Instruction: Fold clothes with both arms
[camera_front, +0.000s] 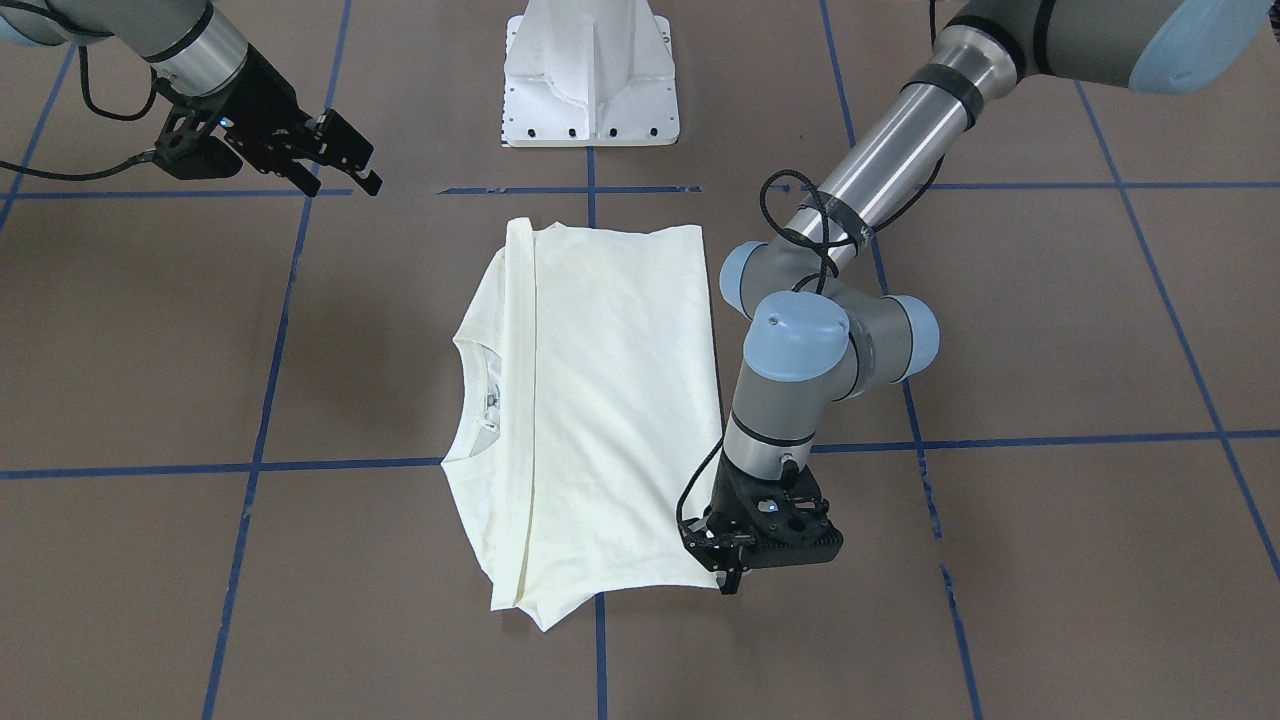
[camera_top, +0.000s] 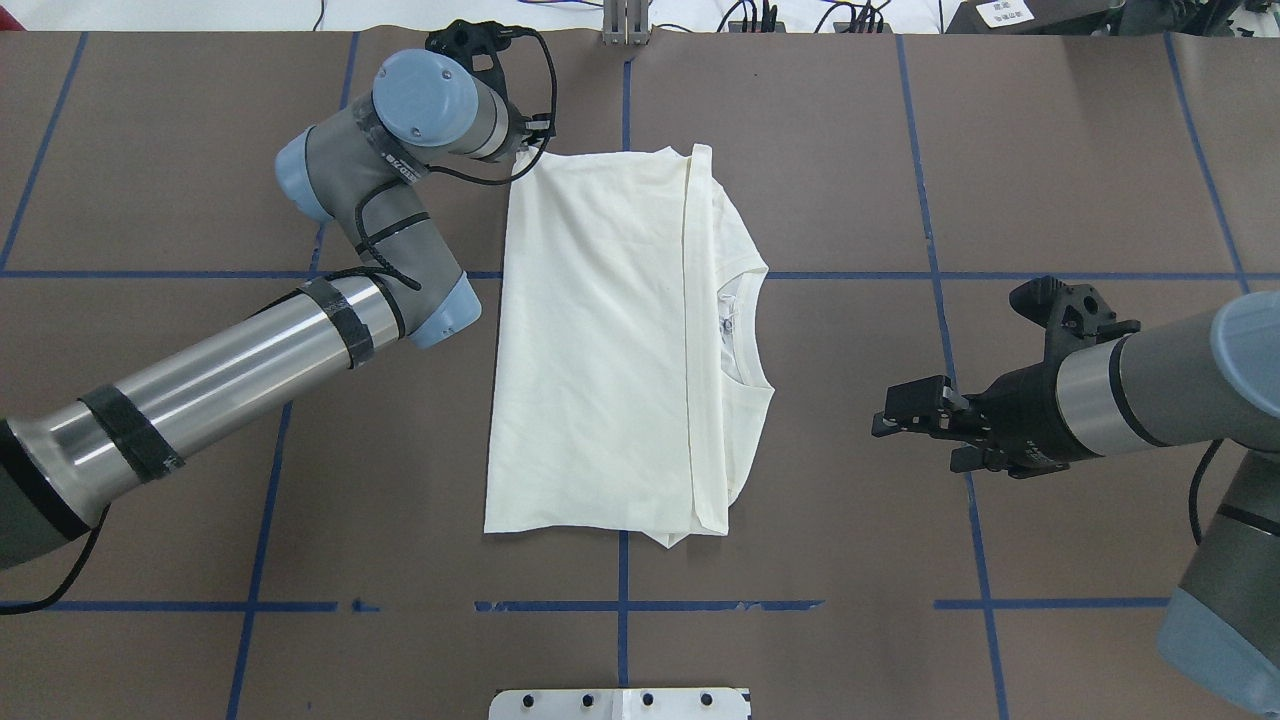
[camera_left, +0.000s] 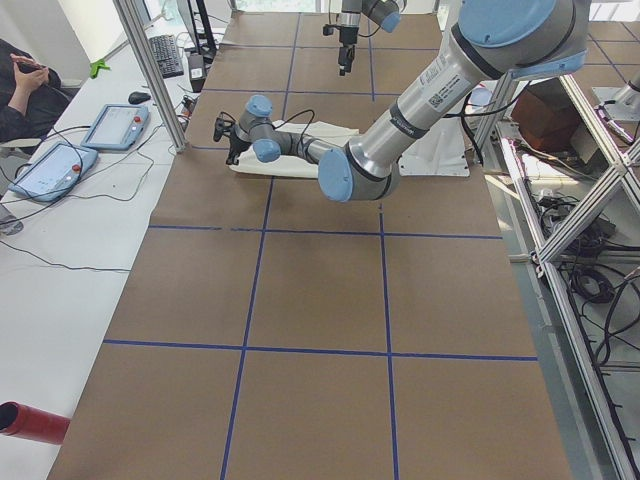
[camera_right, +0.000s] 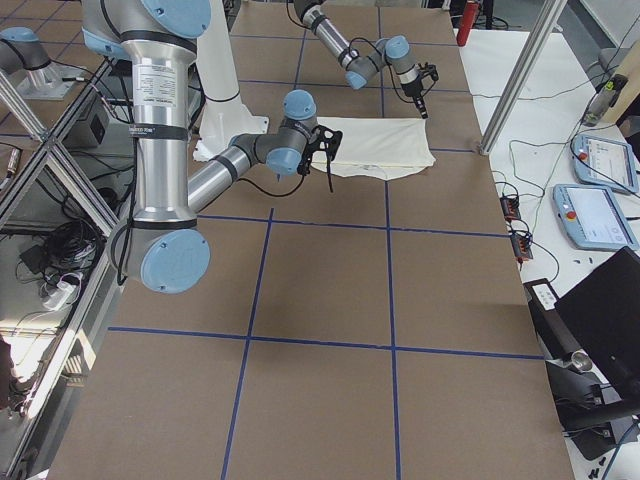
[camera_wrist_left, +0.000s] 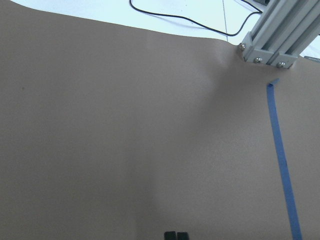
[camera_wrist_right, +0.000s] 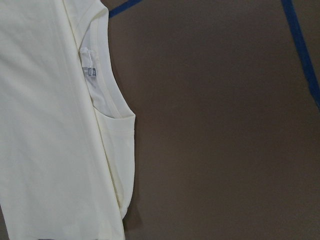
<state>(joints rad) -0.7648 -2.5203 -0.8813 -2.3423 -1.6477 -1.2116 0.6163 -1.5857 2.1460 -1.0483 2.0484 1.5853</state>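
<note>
The cream shirt lies flat in the table's middle, plain side up. One side is folded over in a long strip, and the neckline points toward my right arm. My left gripper slants down at the shirt's hem corner on the operators' side. Its fingertips show pressed together over bare table; I cannot tell whether any cloth is pinched. In the overhead view the wrist partly hides that gripper. My right gripper hovers open and empty, apart from the collar side.
The white pedestal base stands behind the shirt. Blue tape lines grid the brown table. An aluminium post rises at the table's edge on the operators' side. A side desk holds tablets, with a seated person beside it.
</note>
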